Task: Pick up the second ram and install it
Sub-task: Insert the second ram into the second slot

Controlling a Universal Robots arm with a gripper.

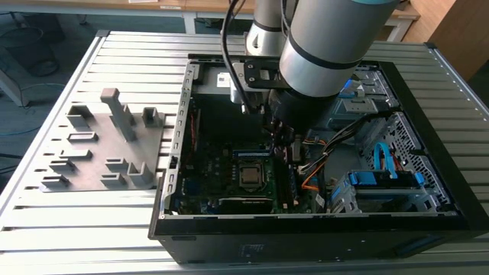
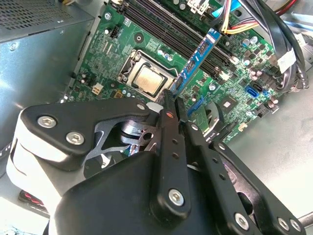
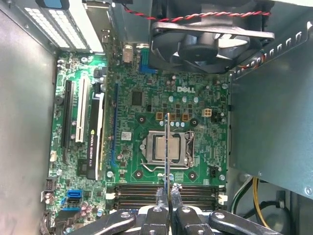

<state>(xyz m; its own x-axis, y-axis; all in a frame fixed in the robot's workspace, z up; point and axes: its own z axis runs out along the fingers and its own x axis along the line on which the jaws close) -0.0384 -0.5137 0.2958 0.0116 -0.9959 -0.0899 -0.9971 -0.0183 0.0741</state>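
My gripper (image 3: 168,194) is shut on the second ram (image 3: 167,147), a thin dark stick seen edge-on in the first wrist view, where it lines up over the CPU socket (image 3: 166,148). In the second wrist view the ram (image 2: 198,61) juts out from the gripper (image 2: 172,100) and hangs above the motherboard, its far end over the long dark memory slots (image 2: 171,34). The same slots (image 3: 146,191) lie just ahead of the fingertips in the first wrist view. In the exterior view the arm (image 1: 321,51) reaches down into the open computer case (image 1: 306,229) beside the CPU socket (image 1: 250,175).
A grey plastic fixture (image 1: 107,143) with upright blocks lies outside the case at the exterior view's left. Orange and blue cables (image 1: 382,160) and drive bays sit at the exterior view's right. A black fan (image 3: 210,39) and expansion slots (image 3: 80,117) border the board.
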